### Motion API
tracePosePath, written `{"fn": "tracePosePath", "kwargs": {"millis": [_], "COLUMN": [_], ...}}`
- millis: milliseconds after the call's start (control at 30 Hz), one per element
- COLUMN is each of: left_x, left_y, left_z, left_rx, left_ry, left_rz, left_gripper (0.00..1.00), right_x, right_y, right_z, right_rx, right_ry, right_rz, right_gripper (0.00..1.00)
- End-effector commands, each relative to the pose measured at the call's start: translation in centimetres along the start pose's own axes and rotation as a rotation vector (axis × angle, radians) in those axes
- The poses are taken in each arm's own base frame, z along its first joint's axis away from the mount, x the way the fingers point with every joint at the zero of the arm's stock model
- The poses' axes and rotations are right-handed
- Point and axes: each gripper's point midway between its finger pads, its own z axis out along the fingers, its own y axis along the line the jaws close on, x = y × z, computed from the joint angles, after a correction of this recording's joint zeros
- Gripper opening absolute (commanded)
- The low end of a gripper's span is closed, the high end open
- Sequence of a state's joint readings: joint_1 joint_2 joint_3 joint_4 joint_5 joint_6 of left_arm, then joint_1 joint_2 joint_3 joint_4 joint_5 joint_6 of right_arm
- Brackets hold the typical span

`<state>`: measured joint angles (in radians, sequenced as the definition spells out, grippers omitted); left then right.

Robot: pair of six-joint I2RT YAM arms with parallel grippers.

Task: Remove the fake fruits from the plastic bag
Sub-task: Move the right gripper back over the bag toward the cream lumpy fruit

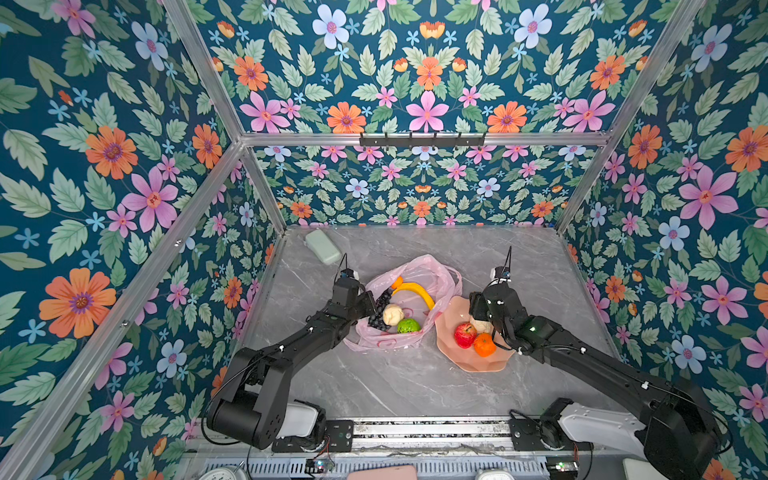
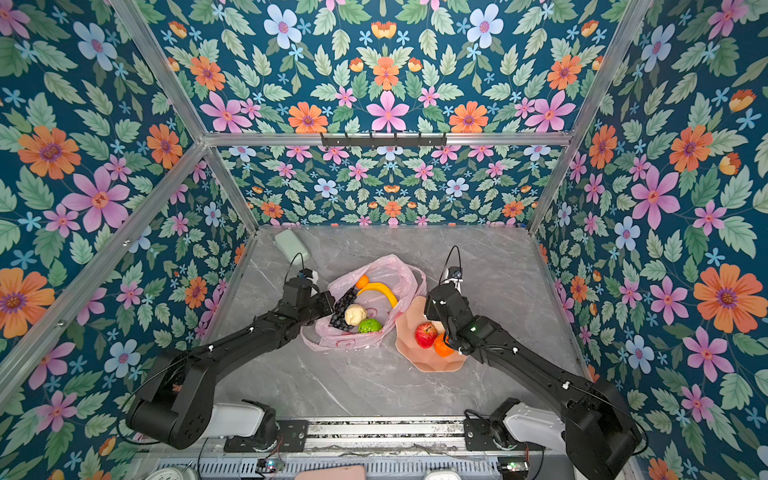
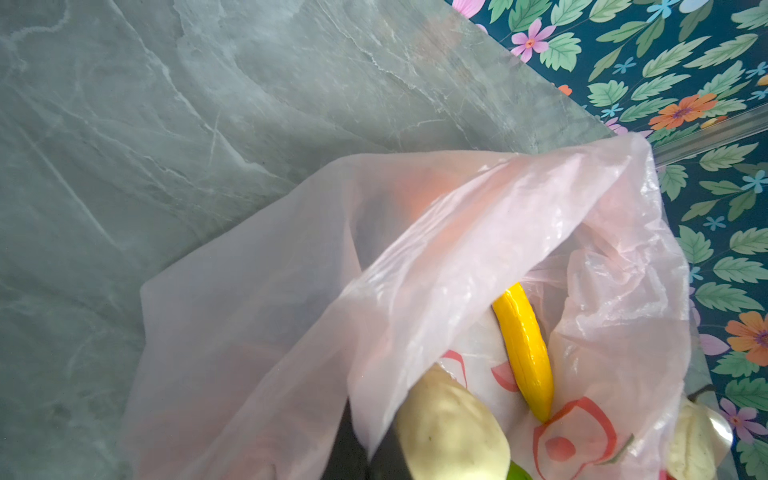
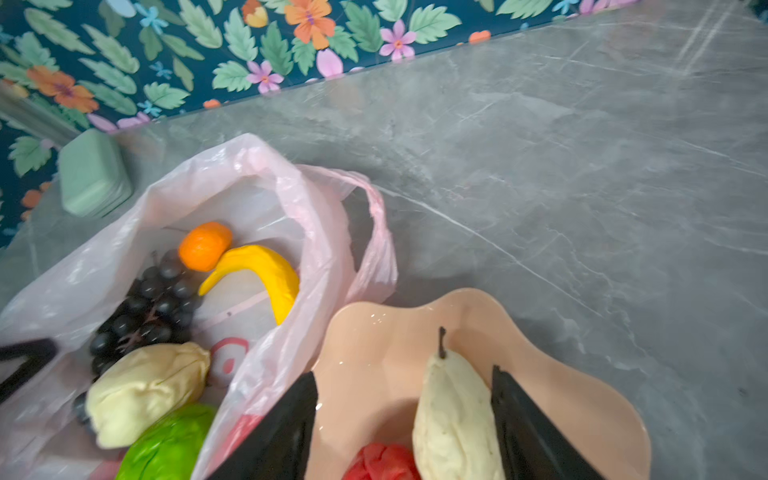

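Note:
The pink plastic bag (image 1: 432,272) (image 4: 291,199) lies open mid-table. Inside it are a yellow banana (image 1: 415,291) (image 3: 523,345), dark grapes (image 1: 380,311) (image 4: 153,299), an orange (image 4: 205,246), a cream lump (image 1: 392,313) (image 3: 449,428) and a green fruit (image 1: 408,325). My left gripper (image 3: 368,453) is shut on the bag's left rim. The right gripper (image 4: 403,372) stands open low over the peach bowl (image 1: 478,363) (image 4: 374,332). A stemmed cream piece (image 4: 453,415) rests there against one finger, beside a red apple (image 1: 464,334) and another orange (image 1: 484,345).
A pale green box (image 1: 323,246) (image 4: 93,174) lies in the back left corner of the grey marble table (image 1: 395,386). Floral walls close off the left, back and right. One bag handle (image 4: 374,249) trails toward the bowl.

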<state>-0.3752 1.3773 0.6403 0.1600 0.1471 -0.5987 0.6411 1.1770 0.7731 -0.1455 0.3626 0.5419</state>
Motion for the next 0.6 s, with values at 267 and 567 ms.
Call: {"fn": "tracePosePath", "kwargs": {"millis": [267,567], "left_x": [-0.1,0.1], "left_y": [0.0,0.2], "left_z": [-0.3,-0.4], "left_rx": [-0.002,-0.005], "left_ry": [-0.005,-0.003], "left_rz": [0.012,0.016], "left_gripper": [0.00,0.00], "right_x": [2.1,4.8], "right_y": [11.3,15.7], "right_z": [1.2,5.2], "right_rx": [-0.266,-0.222], "right_ry": [0.274,0.519], "right_rz": [-0.099,0.205], "right_gripper": [0.64,0.62]}}
